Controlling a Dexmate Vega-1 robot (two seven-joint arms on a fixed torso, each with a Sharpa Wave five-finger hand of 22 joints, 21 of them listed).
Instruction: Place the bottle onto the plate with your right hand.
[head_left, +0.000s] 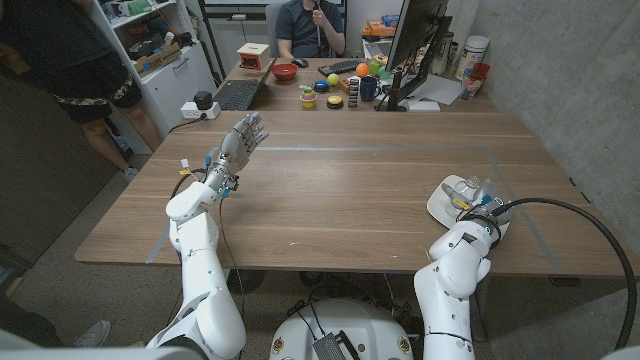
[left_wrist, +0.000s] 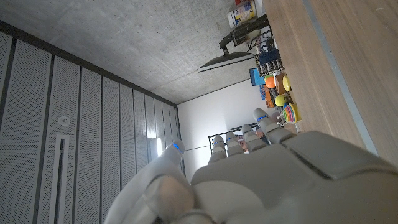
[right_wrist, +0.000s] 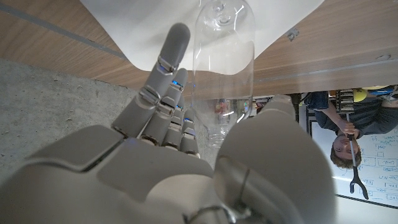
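Head view shows the right hand at the near right of the bench, over the white plate, with the bottle in its grasp. From where I stand, the carrying looks finished and the setting-down is the step in hand: the bottle is already above the plate, and in the right wrist view its clear base appears to meet the white surface, though I cannot be sure it rests there fully.

The fingers of the right hand reach along one side of the bottle and the thumb closes from the other, so the hand holds it between them. The next move, as I judge it, calls for a steady lowering until the base sits flat, then a gentle spreading of the fingers and a withdrawal that does not nudge the bottle. It is light and narrow, so a brush on the way out could tip it or roll it off the plate.

The bottle is clear plastic, empty as far as I can tell, with a moulded base and smooth rounded walls that let the bench show through.

The left hand is raised over the far left of the bench, fingers spread wide and holding nothing.
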